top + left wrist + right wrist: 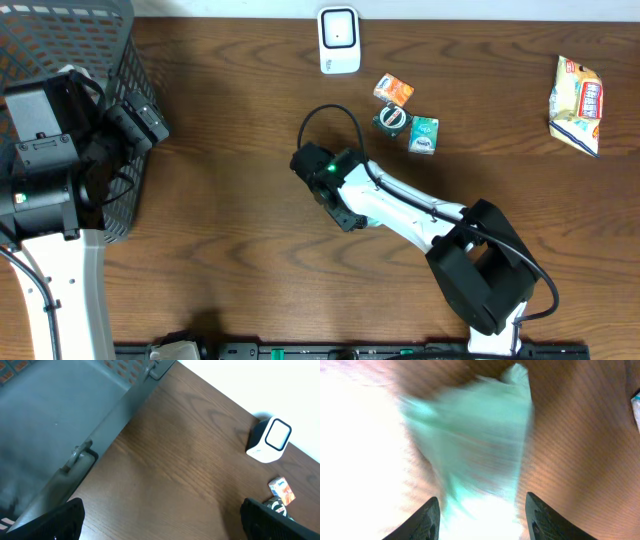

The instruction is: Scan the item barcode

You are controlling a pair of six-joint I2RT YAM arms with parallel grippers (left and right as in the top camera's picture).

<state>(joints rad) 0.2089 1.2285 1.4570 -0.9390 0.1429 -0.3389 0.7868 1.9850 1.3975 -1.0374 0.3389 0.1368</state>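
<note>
- From above, my right gripper (342, 212) is low over the table (230, 260), on my side of the white scanner (339, 40) and well apart from it.
- From up here my own wrist hides the fingers, so I cannot tell how far open they are or see what is under them.
- An orange box (394, 90), a round dark thing (392, 120) and a blue-green pack (423, 135) lie close together, just to one side of the scanner and a bit nearer to me.
- A snack bag (577, 103) lies far off on that same side.
- A grey basket (125, 60) stands far from the scanner on the other side, and my left arm is over it.
- In my left wrist view, my left gripper (161, 505) is wide open.
- It holds nothing, and only bare wood shows between its fingers (65, 520).
- The scanner (270, 440) stands past them on the table, with the orange box (281, 491) near it and the basket wall (75, 420) on the far side.
- In my right wrist view, my right gripper (482, 505) has its fingers (427, 520) partly apart.
- A light green item (475, 435) sits just past the gap, over the wood.
- It is very blurry, so I cannot tell if it touches a finger.
</note>
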